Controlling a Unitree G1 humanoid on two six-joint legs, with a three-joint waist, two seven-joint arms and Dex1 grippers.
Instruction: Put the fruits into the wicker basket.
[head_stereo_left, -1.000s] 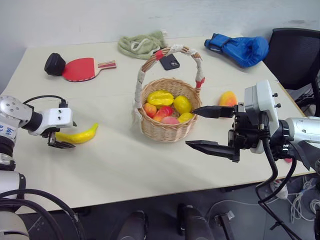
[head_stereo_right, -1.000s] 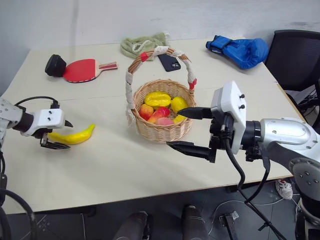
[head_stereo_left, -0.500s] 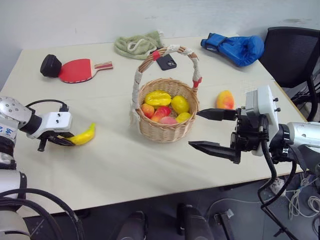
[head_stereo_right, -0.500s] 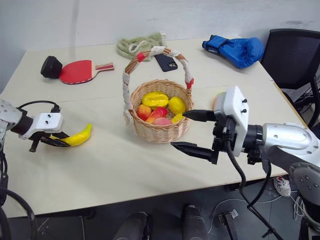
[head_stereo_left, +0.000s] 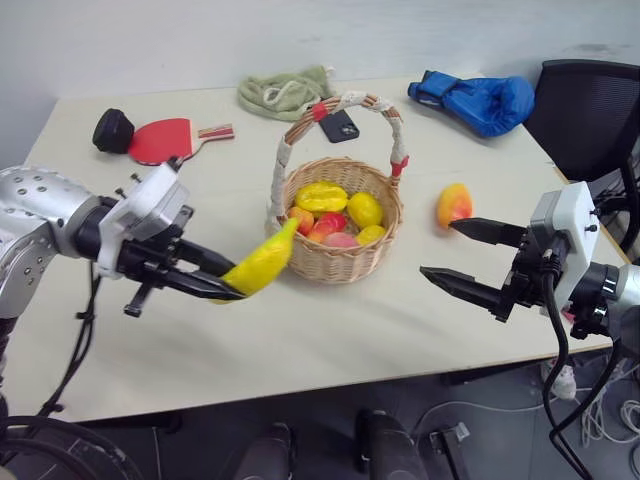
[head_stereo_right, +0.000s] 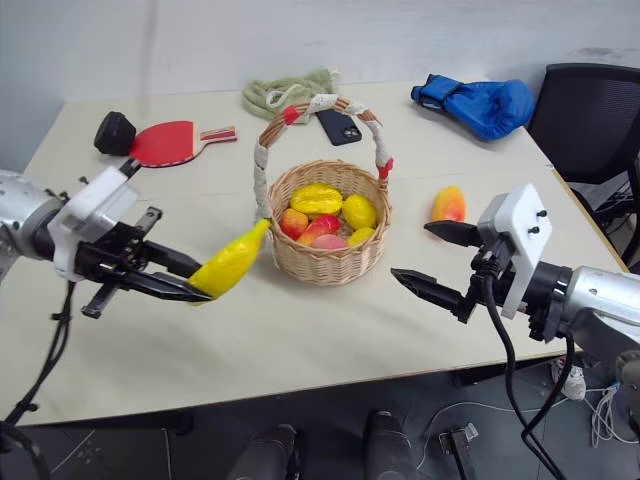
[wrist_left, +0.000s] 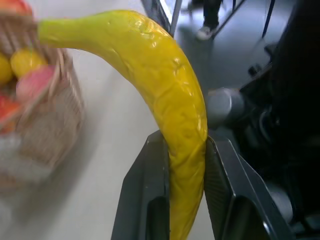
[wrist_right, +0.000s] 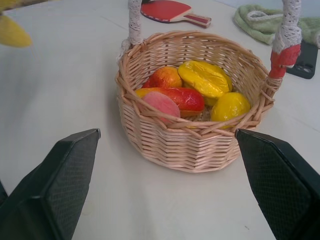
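Observation:
My left gripper (head_stereo_left: 225, 290) is shut on the lower end of a long yellow banana (head_stereo_left: 262, 262) and holds it above the table, just left of the wicker basket (head_stereo_left: 335, 265). The banana's tip points at the basket's rim. In the left wrist view the banana (wrist_left: 170, 100) is clamped between both fingers (wrist_left: 150, 190). The basket holds several small yellow and red fruits (head_stereo_left: 335, 212) under its cloth-wrapped handle (head_stereo_left: 398, 135). An orange-red mango (head_stereo_left: 453, 203) lies on the table right of the basket. My right gripper (head_stereo_left: 440, 248) hangs open and empty near the mango, facing the basket (wrist_right: 185, 145).
At the back of the table lie a red paddle (head_stereo_left: 160, 138), a black object (head_stereo_left: 112, 128), a green towel (head_stereo_left: 285, 90), a phone (head_stereo_left: 340, 124) and a blue boxing glove (head_stereo_left: 480, 98). A black chair (head_stereo_left: 590, 110) stands at the right. The table's front edge is close.
My left gripper shut on the banana, lifted it off the table and swung it right, up to the basket. My right gripper drew back to the right, away from the basket.

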